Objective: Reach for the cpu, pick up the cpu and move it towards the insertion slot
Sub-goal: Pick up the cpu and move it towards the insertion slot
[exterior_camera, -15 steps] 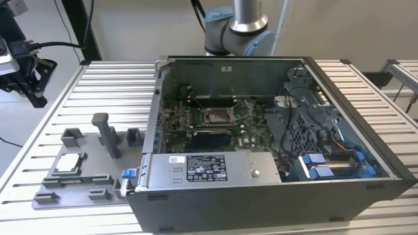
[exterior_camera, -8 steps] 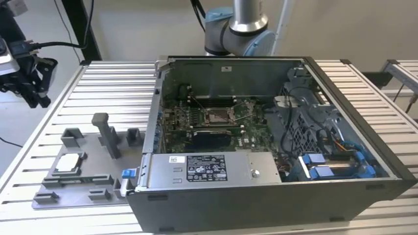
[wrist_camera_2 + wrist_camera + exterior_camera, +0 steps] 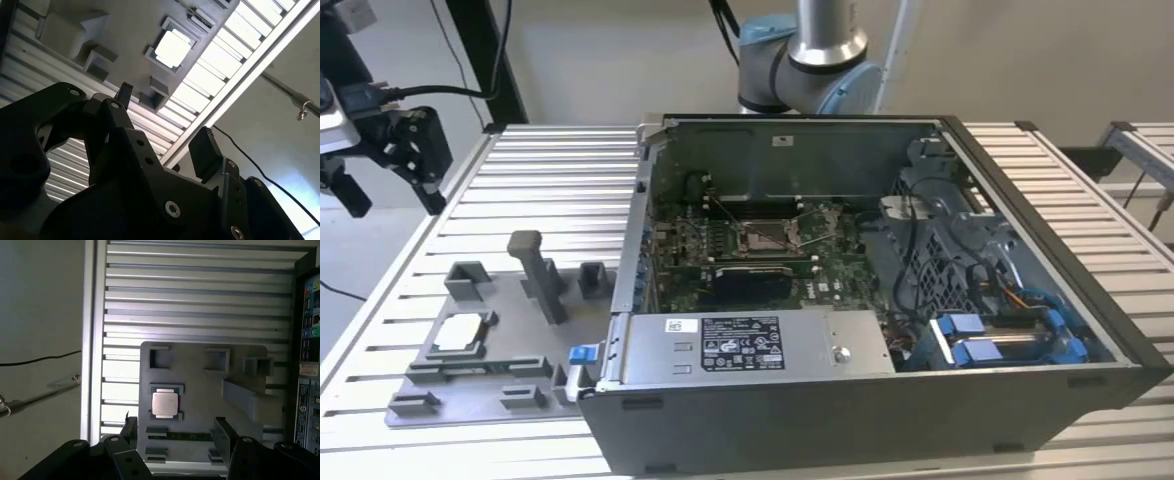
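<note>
Slatted metal table point(image 3: 547, 180) carrying an open computer case point(image 3: 854, 420) on the exterior view's right and a grey fixture plate point(image 3: 520, 335) on its left. The arm point(image 3: 807, 60) rises behind the case. The gripper point(image 3: 394, 200) hangs in the air at the exterior view's far left, above the table's edge and well apart from the plate.

In both wrist views the black fingers point(image 3: 222, 437) stand spread wide, with nothing between them and nothing touching them. The second wrist view sets one finger point(image 3: 123, 92) against the slats and the other against the floor beyond the table's rail.

The exterior view gives the case interior. There the insertion slot point(image 3: 767, 235) lies flat on the green board, its metal frame around a brownish field, with a black block point(image 3: 747, 285) just in front of it and a silver box point(image 3: 747, 345) nearer the front wall.

The cpu point(image 3: 460, 335) lies flat in a square recess of the plate, silvery face up, well apart from the slot. The first wrist view looks straight down on it point(image 3: 165, 403), with the plate's raised blocks point(image 3: 240, 395) beside it. The second wrist view shows it at a slant point(image 3: 172, 49), bright with glare.
</note>
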You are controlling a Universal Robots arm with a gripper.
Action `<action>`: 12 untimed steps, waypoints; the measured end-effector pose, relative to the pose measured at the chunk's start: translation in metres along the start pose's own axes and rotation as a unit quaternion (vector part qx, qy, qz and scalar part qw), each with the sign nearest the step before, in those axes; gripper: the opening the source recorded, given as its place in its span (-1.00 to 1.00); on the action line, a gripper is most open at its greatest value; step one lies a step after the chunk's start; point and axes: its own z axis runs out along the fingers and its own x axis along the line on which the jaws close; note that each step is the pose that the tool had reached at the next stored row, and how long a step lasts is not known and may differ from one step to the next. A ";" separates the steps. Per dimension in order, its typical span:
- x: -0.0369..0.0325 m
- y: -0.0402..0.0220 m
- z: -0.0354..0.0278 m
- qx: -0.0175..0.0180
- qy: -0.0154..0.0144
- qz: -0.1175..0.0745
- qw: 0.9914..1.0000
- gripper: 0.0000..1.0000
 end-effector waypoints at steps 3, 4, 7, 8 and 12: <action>0.0000 0.0000 0.0001 0.000 0.000 0.000 1.000 1.00; 0.0000 0.0000 0.0004 0.000 0.000 0.000 1.000 1.00; 0.0009 -0.0001 0.0033 0.000 0.000 0.000 1.000 1.00; 0.0014 -0.0001 0.0048 0.000 0.000 0.000 1.000 1.00; 0.0027 -0.0003 0.0108 0.000 -0.001 0.000 1.000 1.00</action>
